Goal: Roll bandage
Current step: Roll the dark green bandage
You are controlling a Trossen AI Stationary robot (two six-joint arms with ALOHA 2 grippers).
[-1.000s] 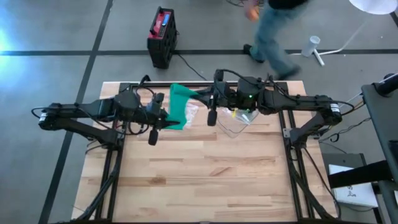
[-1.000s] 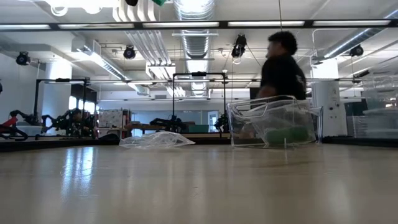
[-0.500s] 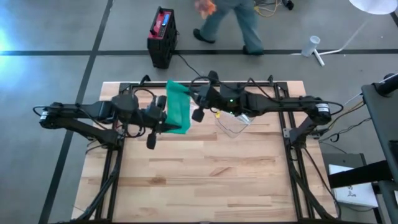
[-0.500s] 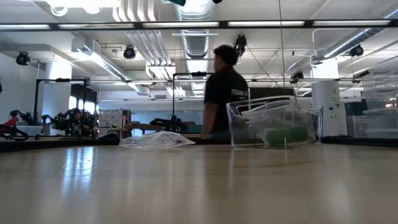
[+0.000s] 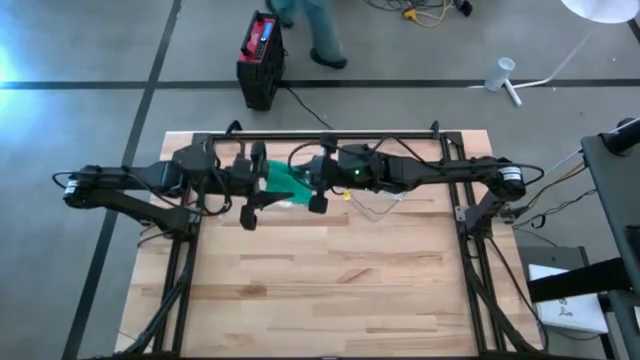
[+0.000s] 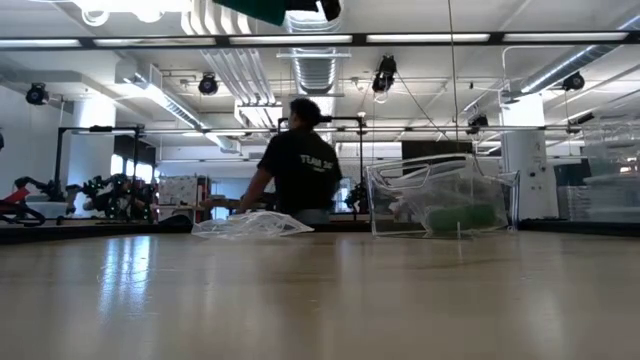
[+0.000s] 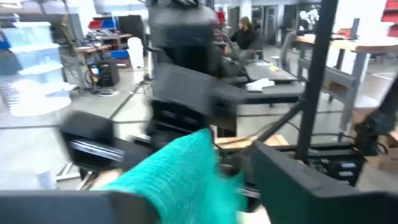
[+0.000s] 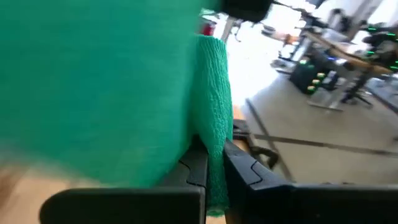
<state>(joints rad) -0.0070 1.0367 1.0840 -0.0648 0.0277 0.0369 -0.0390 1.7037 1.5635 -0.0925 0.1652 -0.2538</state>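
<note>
A green bandage [image 5: 285, 183] hangs high above the table's far middle, between my two grippers; the low view shows only its lower edge [image 6: 262, 10] at the picture's top. My right gripper [image 5: 318, 186] comes from the table's right and is shut on it. My left gripper [image 5: 254, 186] faces it from the table's left, open, with the bandage [image 7: 177, 171] reaching in between its fingers. My left gripper has the bandage's end between its open fingers; whether a finger [image 7: 298, 180] touches the cloth I cannot tell. My right gripper pinches a bunched upright fold of the bandage [image 8: 214, 146] between its two fingers [image 8: 196, 168], coming about level from the table's right. The cloth is lifted clear of the table.
A clear plastic box [image 6: 440, 195] [image 5: 380, 205] holding a green roll [image 6: 462, 216] stands at the table's far side, under my right arm. A crumpled clear wrapper [image 6: 250, 225] lies left of it. A person [image 6: 300, 170] walks behind the table.
My right gripper has gone down and toward the table's left, closing on my left gripper. The bandage, spread as a wide sheet before, is now bunched and short between the two grippers. The person behind the table has walked toward the left.
</note>
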